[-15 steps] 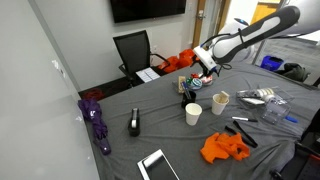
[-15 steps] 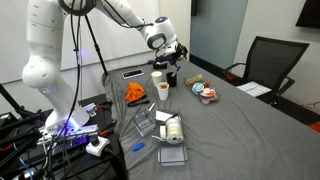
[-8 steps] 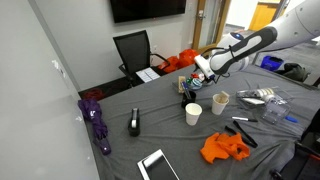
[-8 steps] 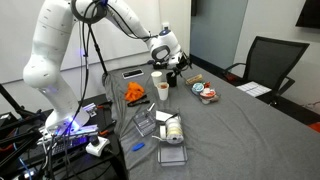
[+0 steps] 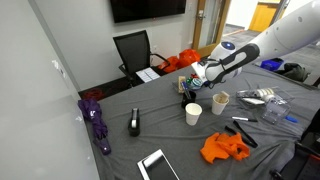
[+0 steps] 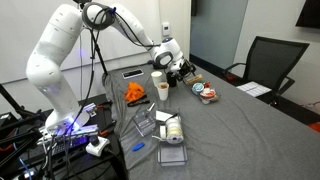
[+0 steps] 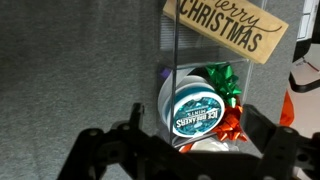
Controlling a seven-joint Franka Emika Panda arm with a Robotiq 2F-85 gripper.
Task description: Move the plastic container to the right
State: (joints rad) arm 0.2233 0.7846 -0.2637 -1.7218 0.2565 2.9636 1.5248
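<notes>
The plastic container (image 7: 195,108) is a round tub with a teal mint lid, with red and green bows beside it. It lies in a clear tray that also holds a "Merry Christmas" sign. In both exterior views it sits on the grey table (image 5: 184,86) (image 6: 207,94). My gripper (image 7: 197,140) is open and empty, with its dark fingers spread on either side of the tub and above it. The gripper also shows in both exterior views (image 5: 197,76) (image 6: 182,70), close beside the container.
Two white paper cups (image 5: 193,113) (image 5: 220,102) stand close to the container, and they also show in the other exterior view (image 6: 157,78) (image 6: 162,91). An orange cloth (image 5: 223,148), a purple umbrella (image 5: 96,122), a black object (image 5: 134,123), a tablet (image 5: 158,165) and clear packaging (image 6: 170,135) lie on the table. An office chair (image 5: 133,50) stands behind it.
The arm has swung lower and closer to the container. The gripper has stayed open, and the container has not moved.
</notes>
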